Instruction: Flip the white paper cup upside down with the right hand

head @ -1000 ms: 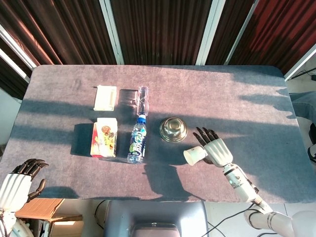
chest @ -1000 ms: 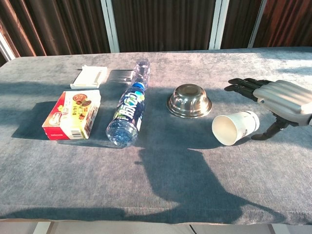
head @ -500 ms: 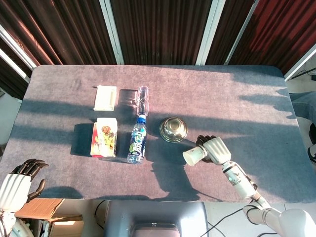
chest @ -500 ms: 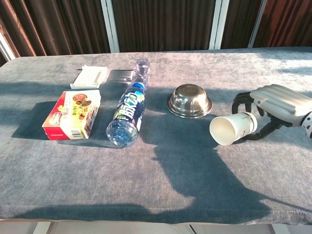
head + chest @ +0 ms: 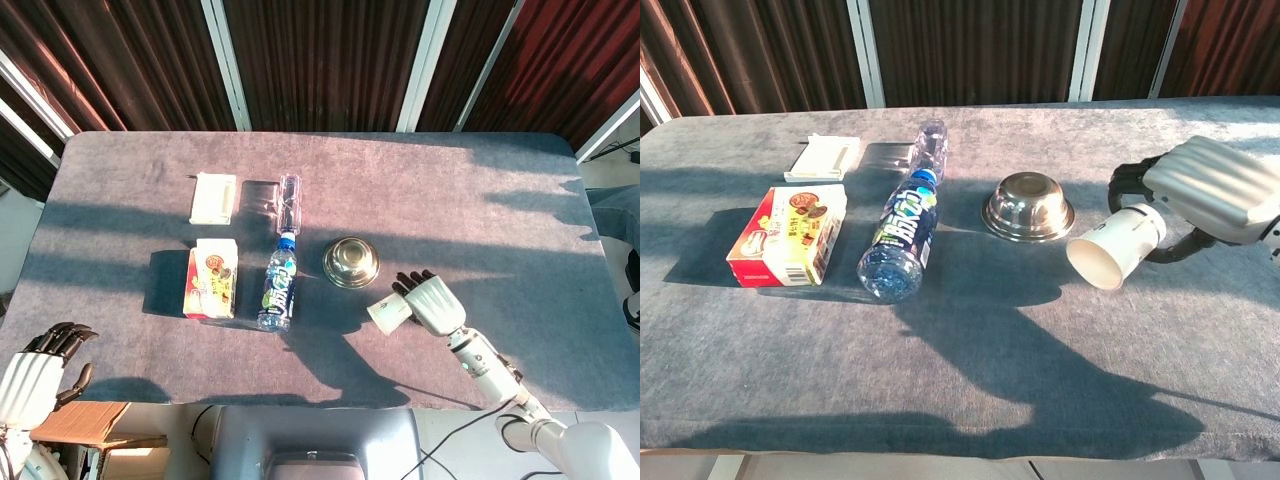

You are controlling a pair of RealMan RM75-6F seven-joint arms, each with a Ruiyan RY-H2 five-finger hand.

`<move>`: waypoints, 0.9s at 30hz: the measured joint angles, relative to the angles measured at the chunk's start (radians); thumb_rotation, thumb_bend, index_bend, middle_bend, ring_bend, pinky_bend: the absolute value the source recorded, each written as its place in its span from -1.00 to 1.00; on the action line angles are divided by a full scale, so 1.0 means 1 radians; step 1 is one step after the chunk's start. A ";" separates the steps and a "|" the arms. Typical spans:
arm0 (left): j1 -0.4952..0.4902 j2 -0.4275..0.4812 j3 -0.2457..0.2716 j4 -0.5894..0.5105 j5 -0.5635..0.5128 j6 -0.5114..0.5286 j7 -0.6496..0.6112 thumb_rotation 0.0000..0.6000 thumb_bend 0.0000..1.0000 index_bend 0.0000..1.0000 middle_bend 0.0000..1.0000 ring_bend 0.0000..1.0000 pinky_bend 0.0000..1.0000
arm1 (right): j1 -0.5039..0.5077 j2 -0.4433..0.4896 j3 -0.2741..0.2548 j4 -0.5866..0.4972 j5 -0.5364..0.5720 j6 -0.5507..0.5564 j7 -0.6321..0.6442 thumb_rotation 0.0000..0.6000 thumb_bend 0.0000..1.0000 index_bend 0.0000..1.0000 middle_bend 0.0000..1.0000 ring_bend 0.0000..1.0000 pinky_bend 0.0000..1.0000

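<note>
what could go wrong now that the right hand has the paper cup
The right hand holds the paper cup sideways by its base end, so thin walls could crush or it might slip out. The metal bowl sits close beside the cup's open mouth; a swing leftward could knock it toward the water bottle.

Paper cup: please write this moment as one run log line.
right hand: grips paper cup, lying sideways, mouth toward camera | left hand: idle, off table | steel bowl: upside down beside cup

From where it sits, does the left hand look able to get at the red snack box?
Probably yes: the left hand is open and holds nothing, off the table's near-left edge, and bare cloth lies between it and the red snack box.
</note>
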 measured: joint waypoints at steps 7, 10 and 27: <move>0.000 0.000 0.001 0.000 0.001 0.000 -0.002 1.00 -0.16 -0.32 -0.43 -0.59 -0.22 | 0.061 0.067 -0.043 -0.049 -0.141 0.071 -0.473 1.00 -0.22 0.45 -0.02 0.07 0.41; 0.000 0.001 0.002 0.000 0.003 0.000 -0.003 1.00 -0.16 -0.32 -0.43 -0.59 -0.22 | 0.091 0.120 -0.062 -0.130 -0.195 0.059 -0.653 1.00 -0.22 0.45 -0.02 0.06 0.40; 0.004 0.005 -0.001 0.001 -0.001 0.009 -0.019 1.00 -0.16 -0.32 -0.43 -0.59 -0.22 | 0.147 0.233 -0.075 -0.380 -0.246 -0.214 -1.034 1.00 -0.22 0.30 -0.02 -0.16 0.21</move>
